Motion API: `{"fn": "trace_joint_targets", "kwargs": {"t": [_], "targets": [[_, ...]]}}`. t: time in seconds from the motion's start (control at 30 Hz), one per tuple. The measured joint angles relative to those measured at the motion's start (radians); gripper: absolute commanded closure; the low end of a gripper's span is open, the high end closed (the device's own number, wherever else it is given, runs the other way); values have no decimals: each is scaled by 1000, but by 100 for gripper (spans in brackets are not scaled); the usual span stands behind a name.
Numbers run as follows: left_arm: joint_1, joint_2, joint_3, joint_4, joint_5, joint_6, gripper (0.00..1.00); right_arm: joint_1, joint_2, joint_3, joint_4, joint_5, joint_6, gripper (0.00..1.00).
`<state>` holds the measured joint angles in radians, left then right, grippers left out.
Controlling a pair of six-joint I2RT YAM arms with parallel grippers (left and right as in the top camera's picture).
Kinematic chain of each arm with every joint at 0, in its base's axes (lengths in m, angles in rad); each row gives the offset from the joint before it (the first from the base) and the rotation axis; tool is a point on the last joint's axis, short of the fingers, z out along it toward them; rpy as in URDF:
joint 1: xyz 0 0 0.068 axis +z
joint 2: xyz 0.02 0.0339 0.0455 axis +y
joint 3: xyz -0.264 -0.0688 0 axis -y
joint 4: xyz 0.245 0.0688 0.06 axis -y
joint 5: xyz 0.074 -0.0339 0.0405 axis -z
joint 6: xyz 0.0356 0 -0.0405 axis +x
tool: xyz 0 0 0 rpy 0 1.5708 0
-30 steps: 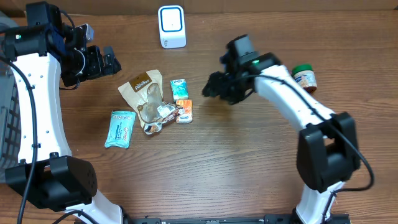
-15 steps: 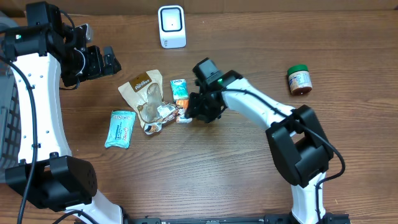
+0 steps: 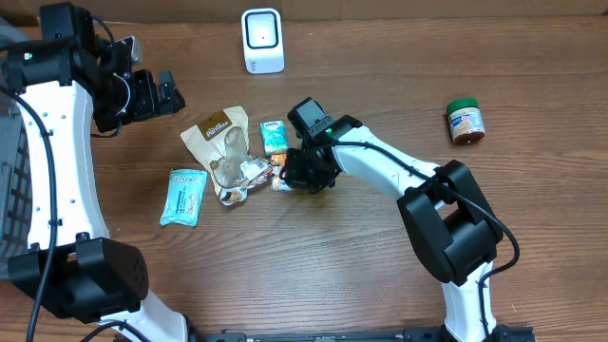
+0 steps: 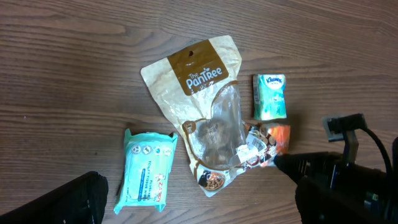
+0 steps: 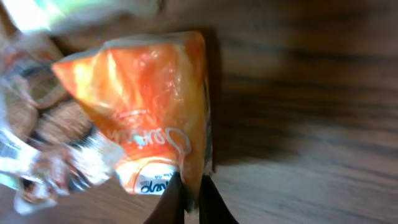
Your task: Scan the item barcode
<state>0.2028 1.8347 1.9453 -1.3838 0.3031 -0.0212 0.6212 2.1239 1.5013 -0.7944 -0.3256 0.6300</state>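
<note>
Overhead: right hand (image 3: 289, 178) has now pinched shut on orange packet (image 3: 278, 174).

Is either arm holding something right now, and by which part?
The right arm has its jaws pinched shut on the orange packet, gripping its thin edge near a corner. The left arm holds nothing, jaws open.

Scanner (image 3: 262, 40): behind the pouch (image 3: 220, 142)
Tissue pack (image 3: 274, 136): just right
Small packet (image 4: 277, 134): touching, right front
Wipes pack (image 3: 184, 196): left front
</note>
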Motion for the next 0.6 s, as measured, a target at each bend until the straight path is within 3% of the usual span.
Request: {"fn": "trace_joint_targets", "kwargs": {"t": [0.17,0.27,0.3,0.33,0.37,0.5,0.6], "targets": [[0,0,0,0,0,0,0,-13,0,51,-154,2,-130,96],[0,0,0,0,0,0,0,-38,0,113,-265,11,-305,89],[0,0,0,0,0,0,1,-45,0,127,-287,16,-354,75],[0,0,0,0,0,0,1,-55,0,141,-308,28,-409,46],[0,0,0,0,0,0,0,-64,0,149,-320,45,-454,35],[0,0,0,0,0,0,1,-103,0,151,-341,97,-560,36],[0,0,0,0,0,0,1,-130,0,162,-343,68,-583,53]]}}
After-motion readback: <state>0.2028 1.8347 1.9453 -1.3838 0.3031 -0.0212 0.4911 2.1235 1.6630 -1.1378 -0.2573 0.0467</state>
